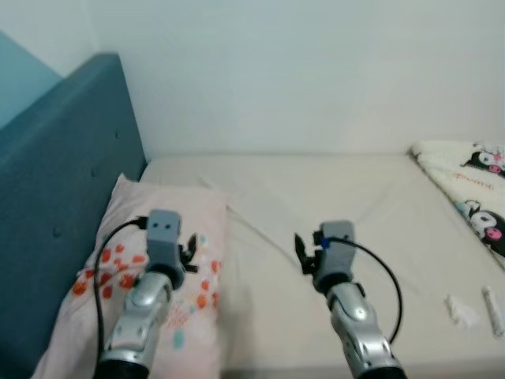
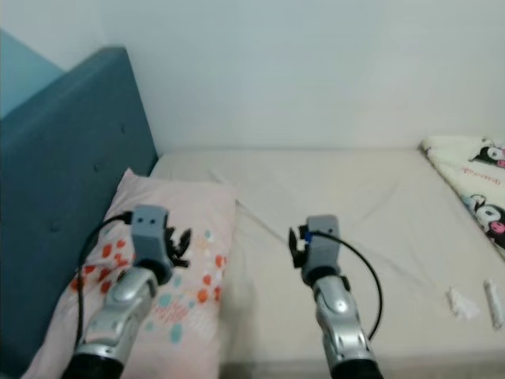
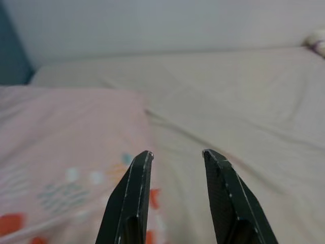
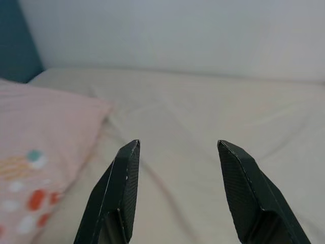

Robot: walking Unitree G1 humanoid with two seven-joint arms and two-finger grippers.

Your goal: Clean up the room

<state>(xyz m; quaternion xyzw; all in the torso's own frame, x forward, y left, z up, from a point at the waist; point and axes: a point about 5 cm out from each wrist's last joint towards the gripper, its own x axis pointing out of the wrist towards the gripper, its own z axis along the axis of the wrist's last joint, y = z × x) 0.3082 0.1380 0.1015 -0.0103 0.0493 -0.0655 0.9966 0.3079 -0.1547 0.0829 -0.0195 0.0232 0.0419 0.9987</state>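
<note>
We hold our left gripper (image 3: 175, 155) over the soft pink pillow (image 1: 201, 237) with its orange and teal spots, fingers apart. Our right gripper (image 4: 177, 145) hovers over the creased cream sheet (image 1: 355, 197), fingers spread wide. A crumpled white tissue (image 1: 461, 310) lies near the patterned blanket (image 1: 473, 185).

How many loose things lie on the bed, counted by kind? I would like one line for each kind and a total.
Pink pillow with orange and teal spots: 1
White blanket with black cartoon figures: 1
Crumpled white tissue: 1
Small white tube-like item: 1
Total: 4
</note>
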